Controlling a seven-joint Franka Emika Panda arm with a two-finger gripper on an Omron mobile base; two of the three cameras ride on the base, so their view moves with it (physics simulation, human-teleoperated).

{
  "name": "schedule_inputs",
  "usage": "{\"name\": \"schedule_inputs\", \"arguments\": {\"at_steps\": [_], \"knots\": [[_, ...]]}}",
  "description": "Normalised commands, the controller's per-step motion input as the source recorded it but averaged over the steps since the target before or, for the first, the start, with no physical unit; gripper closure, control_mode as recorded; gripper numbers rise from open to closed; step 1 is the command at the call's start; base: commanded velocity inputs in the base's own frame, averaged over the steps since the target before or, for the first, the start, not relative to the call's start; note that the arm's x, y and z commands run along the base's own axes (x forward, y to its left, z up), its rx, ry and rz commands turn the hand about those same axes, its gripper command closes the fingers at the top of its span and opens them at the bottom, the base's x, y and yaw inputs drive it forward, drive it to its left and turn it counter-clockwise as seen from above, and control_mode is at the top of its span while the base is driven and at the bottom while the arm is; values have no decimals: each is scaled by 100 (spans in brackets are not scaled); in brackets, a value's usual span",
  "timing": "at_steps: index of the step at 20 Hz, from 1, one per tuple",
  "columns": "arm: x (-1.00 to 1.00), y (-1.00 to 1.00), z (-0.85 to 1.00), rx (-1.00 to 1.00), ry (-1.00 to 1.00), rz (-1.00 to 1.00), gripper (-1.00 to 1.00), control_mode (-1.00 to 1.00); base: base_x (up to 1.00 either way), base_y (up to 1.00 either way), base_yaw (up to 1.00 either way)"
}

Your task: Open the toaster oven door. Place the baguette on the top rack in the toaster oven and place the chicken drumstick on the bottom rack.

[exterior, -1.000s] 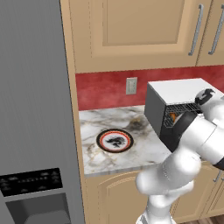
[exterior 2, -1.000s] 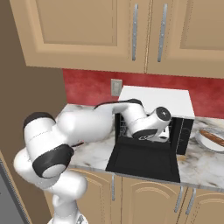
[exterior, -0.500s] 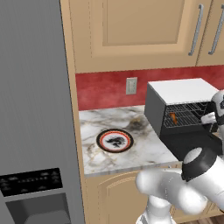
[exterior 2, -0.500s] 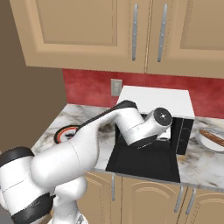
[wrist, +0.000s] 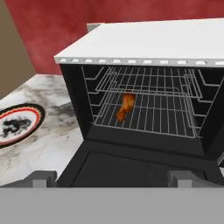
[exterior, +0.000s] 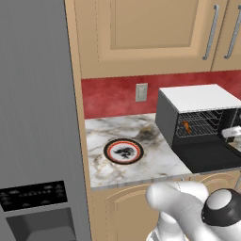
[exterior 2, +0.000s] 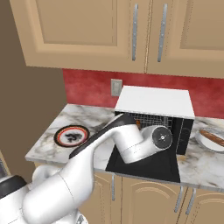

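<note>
The toaster oven (wrist: pixel 144 41) stands with its door (wrist: pixel 131 166) folded down flat. On the bottom rack (wrist: pixel 162 120) lies the chicken drumstick (wrist: pixel 125 106), toward the left; the top rack (wrist: pixel 148 85) is bare. My gripper (wrist: pixel 113 178) hovers in front of the oven above the lowered door, open and empty, its fingertips (wrist: pixel 43 177) set wide apart. The oven (exterior: pixel 195 96) and drumstick (exterior: pixel 187 126) also show from the left base. From the right base, the baguette (exterior 2: pixel 213 137) rests on a plate (exterior 2: pixel 202 141) to the right of the oven (exterior 2: pixel 155 101), whose mouth my arm partly hides.
A round plate with a red rim and dark centre (exterior: pixel 123 151) sits on the marble counter (exterior: pixel 101 134) left of the oven. A tall grey fridge (exterior: pixel 37 117) bounds the counter's left end. Wall cabinets (exterior 2: pixel 131 30) hang above, and a red backsplash (exterior: pixel 113 96) with an outlet lies behind.
My arm has dropped lower in both base views and the hand has drawn back from the oven mouth. The gripper stayed open; door and drumstick have not moved.
</note>
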Motion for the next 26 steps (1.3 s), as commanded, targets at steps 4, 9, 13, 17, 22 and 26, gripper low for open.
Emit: {"name": "schedule_inputs", "arguments": {"at_steps": [4,9,13,17,22,26], "knots": [[0,0,14,0,-21,2,-100,-100,0,0,0],[7,0,3,0,-16,4,-100,-100,0,0,0],[15,-14,-11,0,-15,9,-100,-100,0,0,0],[28,-4,-9,0,-17,10,-100,-100,0,0,0],[54,-4,-1,0,-17,9,-100,-100,0,0,0],[42,0,-9,0,-12,5,-100,-100,0,0,0]]}}
